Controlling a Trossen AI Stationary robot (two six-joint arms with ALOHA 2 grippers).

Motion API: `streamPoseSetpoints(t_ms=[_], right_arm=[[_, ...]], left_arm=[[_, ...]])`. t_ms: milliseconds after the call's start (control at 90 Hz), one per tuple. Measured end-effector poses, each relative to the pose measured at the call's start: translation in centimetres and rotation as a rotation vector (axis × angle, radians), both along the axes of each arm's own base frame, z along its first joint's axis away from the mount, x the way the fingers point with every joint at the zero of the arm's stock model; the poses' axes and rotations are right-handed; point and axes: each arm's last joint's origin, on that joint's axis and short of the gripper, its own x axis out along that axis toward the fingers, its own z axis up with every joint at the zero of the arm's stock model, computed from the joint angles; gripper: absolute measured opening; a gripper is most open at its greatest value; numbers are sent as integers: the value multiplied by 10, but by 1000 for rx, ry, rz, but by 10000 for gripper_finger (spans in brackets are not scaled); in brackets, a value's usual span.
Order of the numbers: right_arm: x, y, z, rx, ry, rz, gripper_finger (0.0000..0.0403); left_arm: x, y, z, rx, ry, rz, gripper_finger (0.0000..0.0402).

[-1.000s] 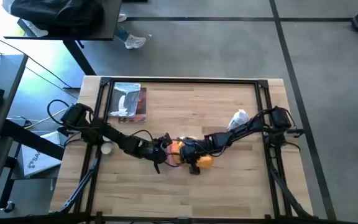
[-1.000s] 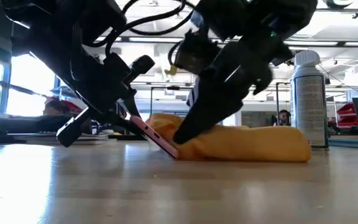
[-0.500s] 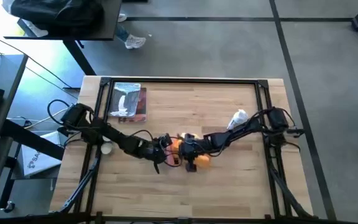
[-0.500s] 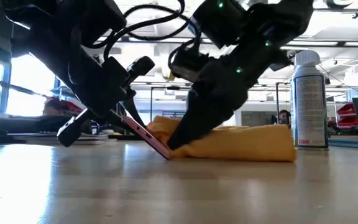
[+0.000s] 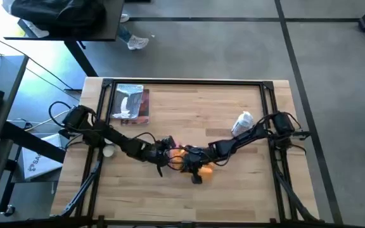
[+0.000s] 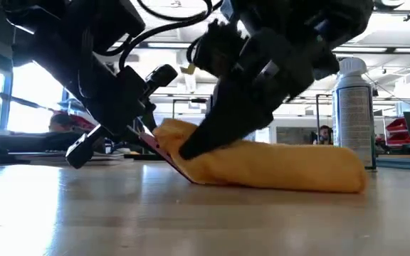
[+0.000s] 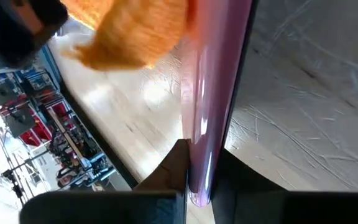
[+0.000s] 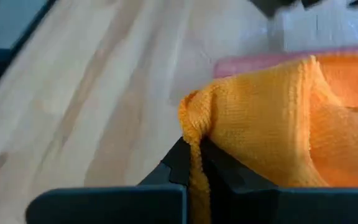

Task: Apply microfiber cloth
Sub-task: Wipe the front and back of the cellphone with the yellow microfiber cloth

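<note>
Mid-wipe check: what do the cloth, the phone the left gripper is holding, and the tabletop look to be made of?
The microfiber cloth: soft knitted fabric, orange-yellow, matte; fine looped weave and floppy folds show. The phone: probably glass or polished metal with a pinkish edge; it is glossy and carries bright streak reflections. The table: light wood, likely laminate or sealed boards; plank grain shows with a mild sheen.

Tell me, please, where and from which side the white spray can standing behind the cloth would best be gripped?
Grip the spray can around the middle of its straight cylindrical body, coming in level from its open side, away from the microfiber cloth and the right gripper. It stands upright, and its rounded top and narrower cap would likely slip, so a grasp from above looks poorer.
</note>
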Motion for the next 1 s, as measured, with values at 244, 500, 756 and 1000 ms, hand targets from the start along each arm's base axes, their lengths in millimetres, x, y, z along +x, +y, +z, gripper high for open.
streamPoseSetpoints(t_ms=[244,500,756,1000], right_arm=[[7,-17,3,-56,-26,-101,0],[11,-26,5,-68,-34,-164,0],[8,0,9,-7,-67,-49,0],[7,-2,6,-40,-47,-126,0]], left_arm=[[0,1,0,17,0,8,12],[0,1,0,19,-2,10,12],[0,0,1,15,-10,10,12],[0,0,1,15,-13,12,12]])
